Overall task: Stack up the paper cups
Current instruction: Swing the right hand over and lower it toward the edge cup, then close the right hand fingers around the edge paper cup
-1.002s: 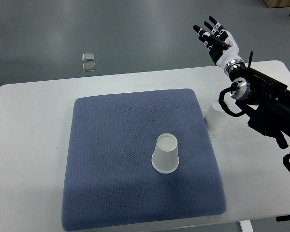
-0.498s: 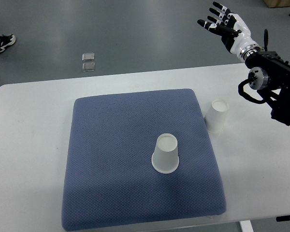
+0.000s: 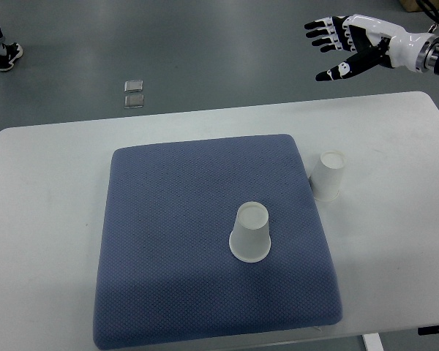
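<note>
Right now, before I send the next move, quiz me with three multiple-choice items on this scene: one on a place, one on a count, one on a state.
1. Where does the cup nearer the right hand stand?
A. on the blue pad
B. on the white table beside the pad
C. on the floor

2. How many paper cups show?
A. one
B. two
C. three

3. How is the right hand?
A. open, fingers spread, holding nothing
B. closed on a cup
C. pressed flat on the pad

Answers:
1 B, the right cup sits on the table, just off the edge of the pad.
2 B, that one plus the cup on the pad, both upside down.
3 A, it hangs above the far table edge, empty.
</note>
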